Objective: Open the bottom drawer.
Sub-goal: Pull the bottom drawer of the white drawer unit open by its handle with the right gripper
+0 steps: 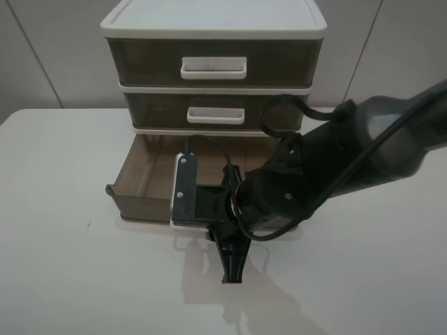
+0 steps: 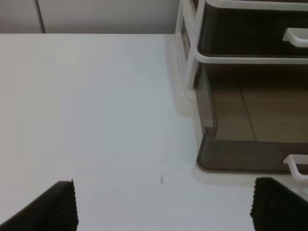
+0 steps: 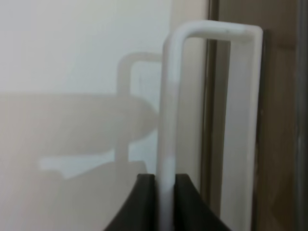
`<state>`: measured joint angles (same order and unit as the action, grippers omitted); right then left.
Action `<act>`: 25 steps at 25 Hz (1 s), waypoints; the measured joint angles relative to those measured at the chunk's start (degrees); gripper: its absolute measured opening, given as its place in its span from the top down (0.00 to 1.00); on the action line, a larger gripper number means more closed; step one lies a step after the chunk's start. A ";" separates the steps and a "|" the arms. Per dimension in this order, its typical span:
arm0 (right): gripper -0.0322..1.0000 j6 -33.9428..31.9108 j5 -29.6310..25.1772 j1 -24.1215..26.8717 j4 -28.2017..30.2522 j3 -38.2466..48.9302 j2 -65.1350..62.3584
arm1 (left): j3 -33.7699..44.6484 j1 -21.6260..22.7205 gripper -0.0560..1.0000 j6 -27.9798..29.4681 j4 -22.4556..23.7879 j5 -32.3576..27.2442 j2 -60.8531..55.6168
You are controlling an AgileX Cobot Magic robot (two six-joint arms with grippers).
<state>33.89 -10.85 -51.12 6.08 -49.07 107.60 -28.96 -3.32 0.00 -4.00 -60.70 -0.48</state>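
Handle (image 3: pixel 166 120) of bottom drawer (image 1: pixel 147 178) pinched in right gripper (image 3: pixel 165 185), drawer part-way out, unit (image 1: pixel 213 24) straight behind, so pull runs away from it; left gripper (image 2: pixel 166 207) spread, idle alongside.

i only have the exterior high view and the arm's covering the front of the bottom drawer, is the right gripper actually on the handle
observer: yes, the right wrist view shows the right gripper shut on one bar of the white loop handle.
operator: and the left gripper, i can't see it at all
observer: in the left wrist view the left gripper is open and holds nothing, above the table near a front corner of the bottom drawer.
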 joint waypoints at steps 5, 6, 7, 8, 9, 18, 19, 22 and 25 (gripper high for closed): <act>0.90 0.00 -2.67 -0.11 0.98 0.00 -1.49 | 0.00 0.00 0.24 0.00 0.00 0.00 0.00; 0.90 0.00 -3.11 -0.11 1.27 0.00 -1.69 | 0.00 0.00 0.24 0.00 0.00 0.00 0.00; 0.90 0.00 -3.51 -0.11 1.40 0.00 -1.81 | 0.00 0.00 0.24 0.00 0.00 0.00 0.00; 0.90 0.00 -3.76 -0.11 1.47 0.00 -1.80 | 0.00 0.00 0.24 0.00 0.00 0.00 0.00; 0.90 0.00 -4.02 -0.11 1.50 0.00 -1.80 | 0.00 0.00 0.24 0.00 0.00 0.00 0.00; 0.90 -0.28 -4.73 -2.17 1.24 0.00 -1.80 | 0.00 0.00 0.24 0.00 0.00 0.00 0.00; 0.90 -0.42 -4.73 -2.22 1.24 0.00 -1.80 | 0.00 0.00 0.24 0.00 0.00 0.00 0.00; 0.90 -0.41 -4.73 -2.39 1.24 0.00 -1.80 | 0.00 0.00 0.24 0.00 0.00 0.00 0.00; 0.90 -0.43 -4.73 -2.56 1.24 0.00 -1.80 | 0.00 0.00 0.24 0.00 0.00 0.00 0.00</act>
<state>33.46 -15.58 -53.68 7.32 -49.07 105.81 -28.96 -3.32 0.00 -4.00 -60.70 -0.48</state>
